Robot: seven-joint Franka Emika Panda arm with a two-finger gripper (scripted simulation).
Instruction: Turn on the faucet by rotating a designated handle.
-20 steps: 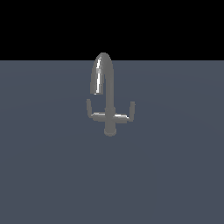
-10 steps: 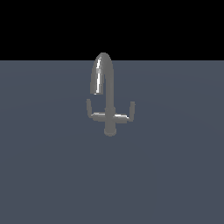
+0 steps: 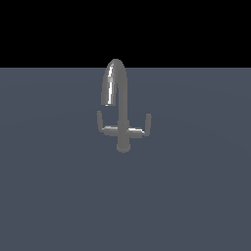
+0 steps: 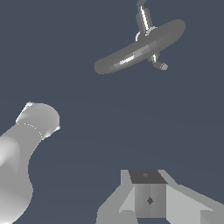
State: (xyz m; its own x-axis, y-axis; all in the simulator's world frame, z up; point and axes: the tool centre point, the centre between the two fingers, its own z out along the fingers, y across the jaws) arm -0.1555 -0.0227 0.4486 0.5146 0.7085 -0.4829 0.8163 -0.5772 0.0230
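Tool (image 4: 149,199) above floor, jaw state unclear

Faucet (image 3: 119,110) upright on the flat surface (image 3: 196,196), about midway across the exterior view, at the far part of that surface. Spout arching over toward the exterior view's left, its mouth above the left lever. Handle (image 3: 101,125) out to the exterior view's left of the stem, twin lever (image 3: 142,128) out to the right, both tips bent upward. Gripper (image 4: 148,199) well apart from the faucet, above the surface.
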